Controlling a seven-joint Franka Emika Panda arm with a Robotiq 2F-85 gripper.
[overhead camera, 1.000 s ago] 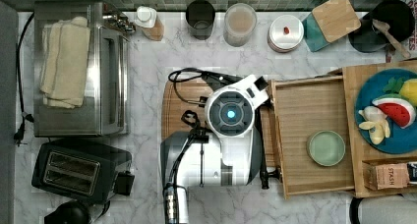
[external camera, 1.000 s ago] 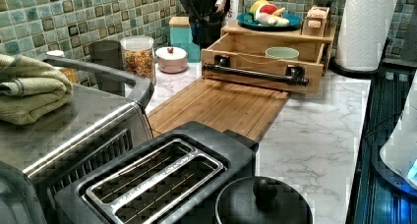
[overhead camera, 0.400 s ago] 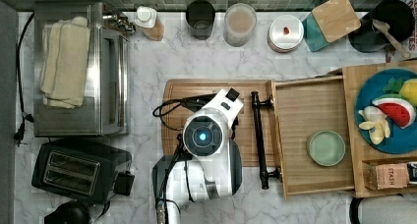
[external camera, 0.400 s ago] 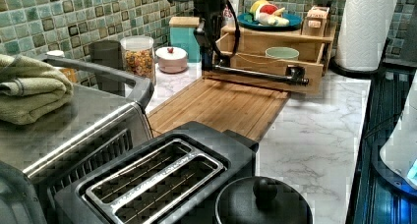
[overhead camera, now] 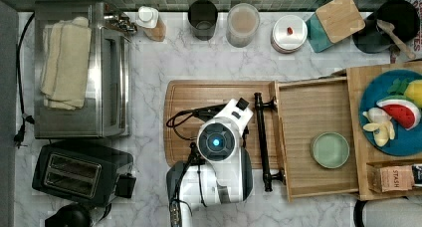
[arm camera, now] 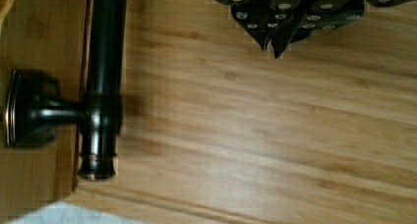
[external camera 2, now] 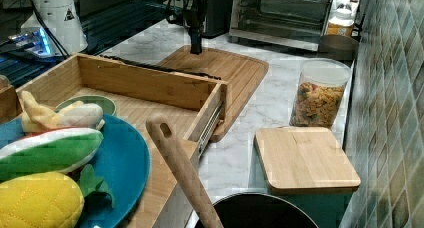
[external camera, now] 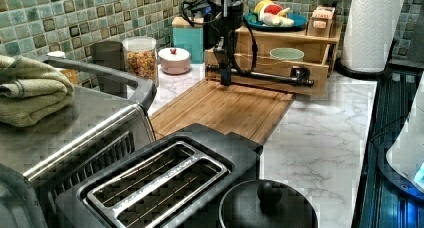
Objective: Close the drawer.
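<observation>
The light-wood drawer (overhead camera: 308,107) stands pulled out from under the wooden cabinet, with a green bowl (overhead camera: 329,150) inside. Its long black bar handle (overhead camera: 263,137) runs across the front. My arm's wrist (overhead camera: 216,142) hangs over the cutting board (overhead camera: 209,95), on the top view's left of the handle. In the left view my gripper (external camera: 226,78) points down, well above the board and in front of the handle (external camera: 270,78), not touching it. The wrist view shows the fingertips together, the gripper (arm camera: 275,49) shut on nothing, with the handle's end (arm camera: 105,62) off to one side.
A toaster oven (overhead camera: 79,72) and a toaster (overhead camera: 74,174) stand at the top view's left. Jars and canisters (overhead camera: 243,23) line the tiled back wall. A blue plate (overhead camera: 393,112) of toy food sits on the cabinet top. A paper towel roll (external camera: 372,28) stands beside the cabinet.
The arm has moved a little toward the top view's bottom. The gripper has come down but is still well above the cutting board. The drawer has not moved.
</observation>
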